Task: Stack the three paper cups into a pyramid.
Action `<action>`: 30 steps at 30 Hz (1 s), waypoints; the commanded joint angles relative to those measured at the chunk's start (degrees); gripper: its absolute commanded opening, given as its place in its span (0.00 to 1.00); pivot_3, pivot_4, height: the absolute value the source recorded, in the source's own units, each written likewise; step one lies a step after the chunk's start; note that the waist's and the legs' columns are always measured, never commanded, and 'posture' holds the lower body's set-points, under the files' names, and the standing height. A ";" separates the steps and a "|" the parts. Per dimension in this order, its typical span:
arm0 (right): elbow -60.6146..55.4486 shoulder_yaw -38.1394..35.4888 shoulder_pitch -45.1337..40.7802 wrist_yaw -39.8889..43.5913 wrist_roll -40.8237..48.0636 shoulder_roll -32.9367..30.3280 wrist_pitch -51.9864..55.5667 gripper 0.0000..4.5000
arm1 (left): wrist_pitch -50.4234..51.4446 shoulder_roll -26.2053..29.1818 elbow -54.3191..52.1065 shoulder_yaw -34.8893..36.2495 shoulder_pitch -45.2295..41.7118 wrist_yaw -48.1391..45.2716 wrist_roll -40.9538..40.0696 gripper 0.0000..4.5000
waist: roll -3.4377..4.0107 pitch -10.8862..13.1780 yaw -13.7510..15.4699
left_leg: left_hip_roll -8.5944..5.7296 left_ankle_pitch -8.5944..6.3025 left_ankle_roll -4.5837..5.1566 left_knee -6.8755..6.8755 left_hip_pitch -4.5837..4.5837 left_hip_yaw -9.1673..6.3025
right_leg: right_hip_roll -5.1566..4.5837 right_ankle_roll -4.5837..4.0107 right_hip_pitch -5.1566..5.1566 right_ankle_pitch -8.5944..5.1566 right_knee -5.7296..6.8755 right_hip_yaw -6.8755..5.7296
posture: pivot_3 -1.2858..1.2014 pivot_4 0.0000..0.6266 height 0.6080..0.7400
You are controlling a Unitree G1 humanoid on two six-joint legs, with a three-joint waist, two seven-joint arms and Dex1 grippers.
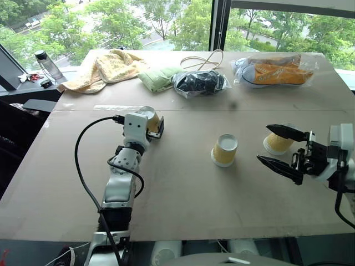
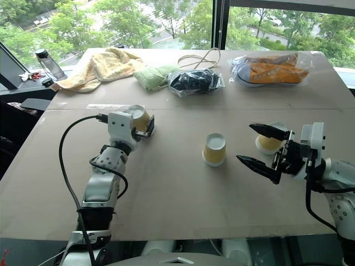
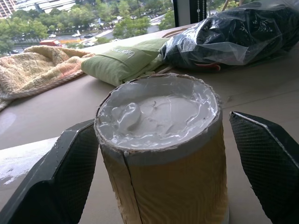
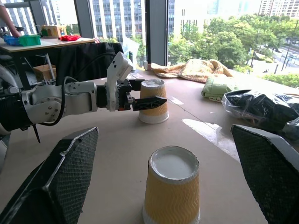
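Three upside-down cups on tabletop [image 1: 183, 194]. Left cup [image 1: 150, 119] between wide-open left pincer [image 1: 155, 128] fingers, ungripped. Middle cup [image 1: 224, 150] free. Right cup [image 1: 277, 142] behind open right pincer [image 1: 275, 145].

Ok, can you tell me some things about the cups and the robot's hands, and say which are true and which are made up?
1. There are three yellow cups on the table. True: a left cup, a middle cup and a right cup.
2. The cups are already stacked in a pyramid. False: all three stand apart, upside down.
3. The left end effector has its fingers on either side of the left cup. True, and they are open.
4. The right end effector is squeezed shut. False: it is wide open.
5. The middle cup lies on its side. False: it stands on its rim.
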 commanded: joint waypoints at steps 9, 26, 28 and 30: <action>-2.49 -0.33 -0.86 -1.13 1.56 -0.07 1.06 1.00 | -2.82 0.12 -2.87 0.01 1.25 -2.74 -2.46 0.94 | 0.00 0.00 0.00 | 0.00 0.00 0.00 0.00 -0.02 -0.04 | -0.02 0.00 0.00 0.00 -0.01 -0.02 | 0.52 0.24 1.00; -2.51 -0.46 0.16 -1.06 0.85 0.33 0.85 1.00 | -5.03 -0.01 -7.08 -7.48 2.72 -15.58 -8.86 0.56 | 0.01 0.00 0.04 | -0.03 0.00 0.00 0.05 -0.11 -0.11 | -0.03 0.00 0.00 0.00 -0.04 -0.07 | 0.52 0.24 1.00; -2.59 -0.79 0.70 -1.16 0.65 0.19 0.79 1.00 | -3.12 0.43 -9.24 -11.01 3.21 -20.88 -11.63 0.56 | 0.01 -0.01 0.03 | -0.04 0.00 0.00 0.05 -0.11 -0.10 | -0.03 0.00 0.00 0.00 -0.06 -0.07 | 0.52 0.24 1.00; -2.81 -0.97 1.11 -1.28 0.55 0.12 0.74 1.00 | -1.54 1.43 -10.65 -13.73 3.23 -25.22 -13.32 0.56 | 0.02 0.00 0.01 | -0.04 0.00 0.00 0.05 -0.11 -0.11 | -0.03 0.00 0.00 0.00 -0.06 -0.07 | 0.52 0.24 1.00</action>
